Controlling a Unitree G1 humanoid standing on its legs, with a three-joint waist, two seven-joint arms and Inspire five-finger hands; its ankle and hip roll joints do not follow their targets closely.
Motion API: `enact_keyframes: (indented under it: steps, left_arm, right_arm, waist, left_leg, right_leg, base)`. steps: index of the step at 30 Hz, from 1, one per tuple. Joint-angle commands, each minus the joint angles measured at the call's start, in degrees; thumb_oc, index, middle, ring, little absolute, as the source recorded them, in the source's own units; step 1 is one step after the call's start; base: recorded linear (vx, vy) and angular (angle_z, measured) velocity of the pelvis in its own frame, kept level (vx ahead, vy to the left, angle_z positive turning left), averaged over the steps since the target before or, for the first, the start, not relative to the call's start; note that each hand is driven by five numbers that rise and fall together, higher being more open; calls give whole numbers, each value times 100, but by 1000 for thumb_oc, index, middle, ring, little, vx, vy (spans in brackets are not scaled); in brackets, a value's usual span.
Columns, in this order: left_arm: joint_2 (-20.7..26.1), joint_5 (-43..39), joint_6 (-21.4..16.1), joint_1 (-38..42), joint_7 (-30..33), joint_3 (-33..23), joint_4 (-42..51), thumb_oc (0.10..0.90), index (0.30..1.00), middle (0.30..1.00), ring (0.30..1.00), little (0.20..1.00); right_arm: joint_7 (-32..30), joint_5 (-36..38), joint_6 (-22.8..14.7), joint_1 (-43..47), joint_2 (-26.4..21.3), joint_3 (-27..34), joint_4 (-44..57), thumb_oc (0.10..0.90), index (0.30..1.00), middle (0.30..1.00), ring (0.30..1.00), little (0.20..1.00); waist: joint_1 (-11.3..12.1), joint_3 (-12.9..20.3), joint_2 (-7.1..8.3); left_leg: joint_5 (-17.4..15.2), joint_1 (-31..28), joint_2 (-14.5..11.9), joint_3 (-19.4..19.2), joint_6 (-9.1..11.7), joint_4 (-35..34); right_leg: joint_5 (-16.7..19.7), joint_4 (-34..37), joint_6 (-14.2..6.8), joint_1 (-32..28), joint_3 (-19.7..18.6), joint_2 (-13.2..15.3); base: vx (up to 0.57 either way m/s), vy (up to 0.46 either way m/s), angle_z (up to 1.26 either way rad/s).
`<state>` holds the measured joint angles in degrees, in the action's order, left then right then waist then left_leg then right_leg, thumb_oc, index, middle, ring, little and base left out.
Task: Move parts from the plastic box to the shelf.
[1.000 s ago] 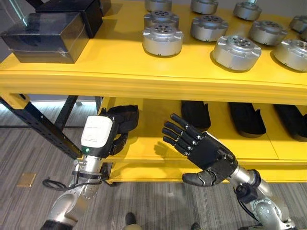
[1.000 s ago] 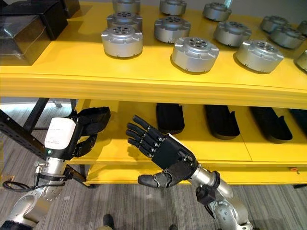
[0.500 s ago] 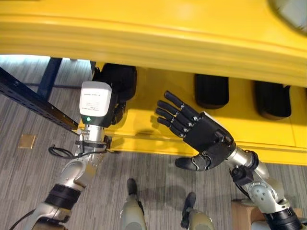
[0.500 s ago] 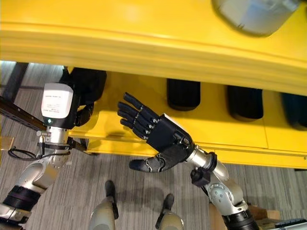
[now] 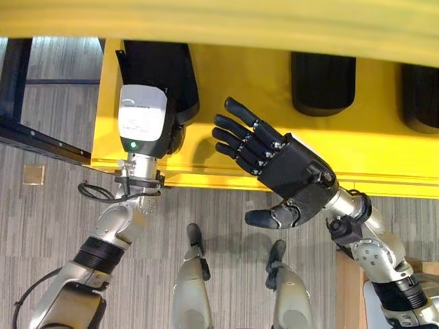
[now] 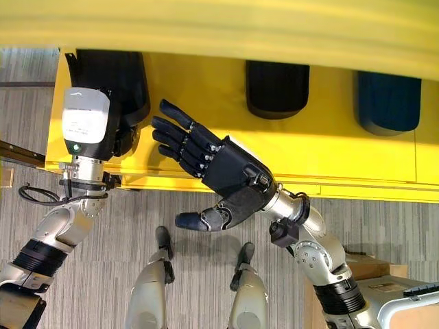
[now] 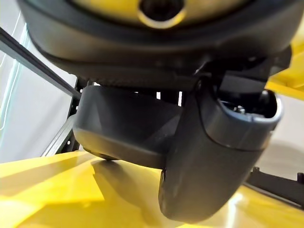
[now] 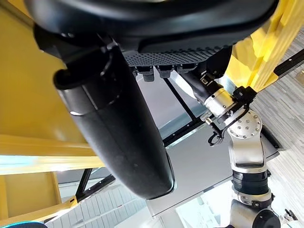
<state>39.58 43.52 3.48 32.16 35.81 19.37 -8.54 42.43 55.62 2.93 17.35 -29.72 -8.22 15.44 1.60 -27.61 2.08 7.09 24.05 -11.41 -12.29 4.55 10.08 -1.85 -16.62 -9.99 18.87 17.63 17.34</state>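
The yellow shelf's lower board (image 5: 233,89) lies before me, with the upper board's front edge (image 5: 219,17) along the top. My right hand (image 5: 291,175) hovers open at the lower board's front lip, fingers straight and spread, holding nothing. My left hand (image 5: 171,133) is raised at the board's left end, behind its white wrist unit, right against a black tray (image 5: 161,68). That tray's dark bulk (image 7: 128,130) sits above the yellow board in the left wrist view. No metal part is in either hand as far as I can see.
Two more black trays (image 5: 322,82) (image 5: 422,96) lie on the lower board to the right. A dark frame bar (image 5: 41,137) runs off the shelf's left end. A pale box corner (image 6: 411,301) sits at the lower right on the grey carpet (image 5: 48,226).
The camera has tilted down, so the upper board's round metal parts have left the view. Both hands keep much the same pose at the lower board's front.
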Motion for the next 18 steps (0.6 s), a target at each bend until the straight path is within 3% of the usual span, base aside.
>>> enact_keyframes:
  steps: [1,11,12,14,18]
  left_arm:
    - [109,274,8,827,214,-106,171,400,300,300,300,300]
    - [-64,374,112,1317,308,138,-161,400,300,300,300,300]
    - [-66,308,144,1350,287,107,-131,400,300,300,300,300]
    - [-72,260,-8,1251,243,2,-132,400,300,300,300,300]
    - [-82,228,-262,1024,181,-92,-106,400,300,300,300,300]
  right_arm:
    - [238,163,-313,423,172,341,706,900,1000,1000,1000,1000]
    - [210,197,-335,907,149,344,610,900,1000,1000,1000,1000]
    - [191,273,-446,925,157,316,625,900,1000,1000,1000,1000]
    - [105,294,-417,908,139,359,647,900,1000,1000,1000,1000]
    - [49,351,-301,872,79,387,638,900,1000,1000,1000,1000]
  waist:
    - [-209,49,189]
    - [-283,-182,71]
    - [-284,-151,30]
    - [-288,-81,-23]
    - [-272,145,-145]
  left_leg:
    - [-612,378,152,310,83,989]
    - [-972,1299,98,234,-80,2105]
    - [-1351,1563,22,310,-112,2680]
    - [-1685,1841,-136,322,-173,3386]
    - [-2194,2075,-317,263,-237,4305]
  right_leg:
    - [226,65,170,382,-341,-334]
    - [-82,-1362,298,1555,-377,-62]
    - [-389,-2044,286,1893,-472,33]
    - [-653,-2733,335,2192,-517,218]
    - [-976,-3511,354,2446,-557,567]
  base:
    - [-57,37,6]
    - [-78,3,5]
    - [-38,-104,26]
    - [-25,-69,22]
    - [38,-7,7]
